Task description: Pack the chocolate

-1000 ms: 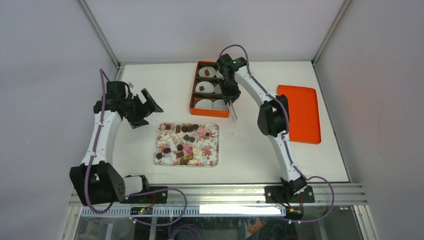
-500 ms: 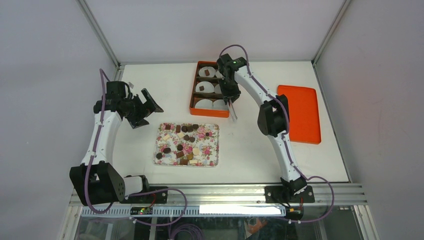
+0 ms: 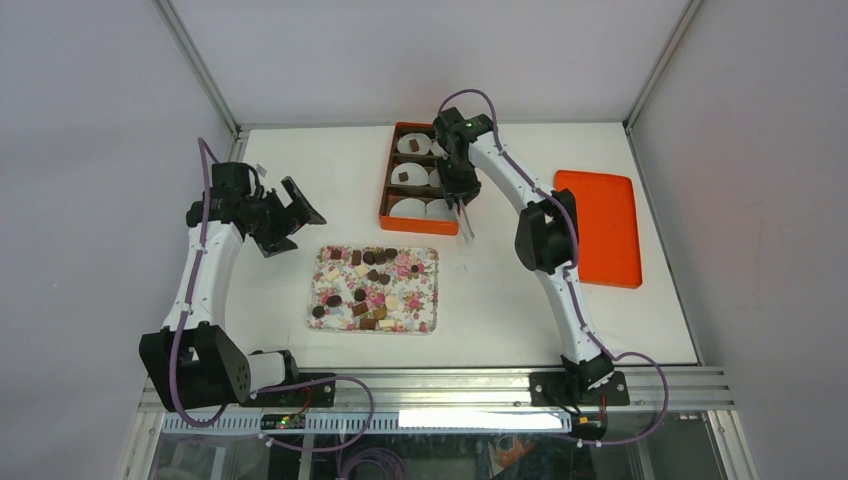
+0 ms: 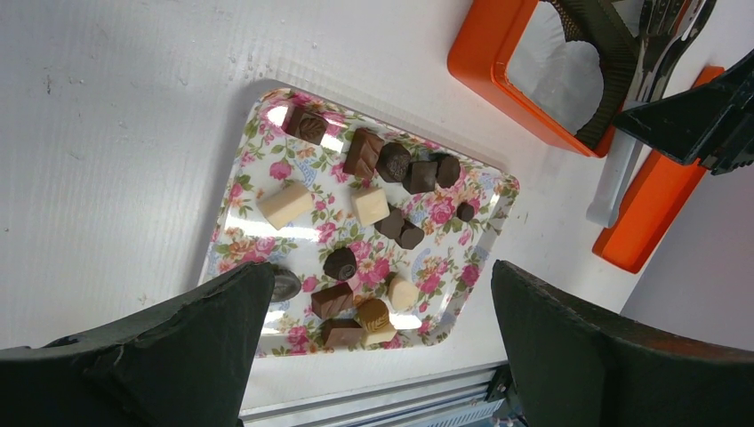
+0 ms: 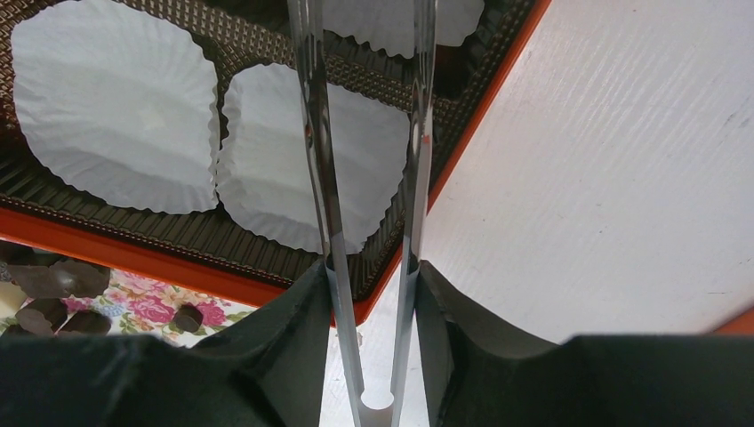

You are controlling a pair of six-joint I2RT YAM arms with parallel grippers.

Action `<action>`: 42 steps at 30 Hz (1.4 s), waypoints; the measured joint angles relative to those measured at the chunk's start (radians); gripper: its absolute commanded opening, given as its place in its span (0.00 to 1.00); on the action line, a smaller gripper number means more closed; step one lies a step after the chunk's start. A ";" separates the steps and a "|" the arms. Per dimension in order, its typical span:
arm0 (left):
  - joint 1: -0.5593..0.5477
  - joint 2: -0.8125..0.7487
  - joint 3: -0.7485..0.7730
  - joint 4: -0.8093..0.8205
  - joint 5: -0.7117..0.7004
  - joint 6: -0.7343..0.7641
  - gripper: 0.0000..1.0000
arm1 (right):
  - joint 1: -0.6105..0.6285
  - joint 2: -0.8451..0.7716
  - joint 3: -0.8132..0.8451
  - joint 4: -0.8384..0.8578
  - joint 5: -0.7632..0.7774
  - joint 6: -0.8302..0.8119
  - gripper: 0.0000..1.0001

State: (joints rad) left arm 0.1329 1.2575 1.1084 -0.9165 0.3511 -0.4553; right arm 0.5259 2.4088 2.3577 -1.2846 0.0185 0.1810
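L pincer [image 3: 295,225]: wide open, hovers left of tray [image 3: 433,300].
chocolate [image 3: 365,290]: mostly on tray; two pcs in box [image 3: 384,190] cups [image 5: 116,133].
R pincer [image 5: 369,294]: clamped on tongs [image 5: 324,178] over box; tips unseen.
step: prob. between picks.
next: swing tongs to tray, nip one pc.

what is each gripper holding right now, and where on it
The right gripper holds metal tongs, clamped across both arms near their joined end, tips out over the paper cups. The left gripper is open and holds nothing.
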 measured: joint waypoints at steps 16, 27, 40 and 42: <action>0.000 0.000 0.000 0.001 0.026 -0.002 0.99 | 0.022 -0.282 -0.185 0.012 -0.095 -0.027 0.34; 0.000 -0.017 0.000 0.000 0.037 -0.006 0.99 | 0.355 -0.665 -0.776 0.041 -0.144 0.048 0.35; 0.000 -0.102 -0.012 0.000 0.036 -0.032 0.99 | 0.431 -0.642 -0.873 0.114 -0.143 0.142 0.38; 0.000 -0.101 -0.017 0.000 0.036 -0.032 0.99 | 0.431 -0.613 -0.847 0.126 -0.138 0.144 0.38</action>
State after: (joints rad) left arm 0.1329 1.1561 1.0912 -0.9169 0.3870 -0.4873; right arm 0.9573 1.7958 1.5105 -1.1587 -0.1196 0.3248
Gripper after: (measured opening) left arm 0.992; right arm 0.388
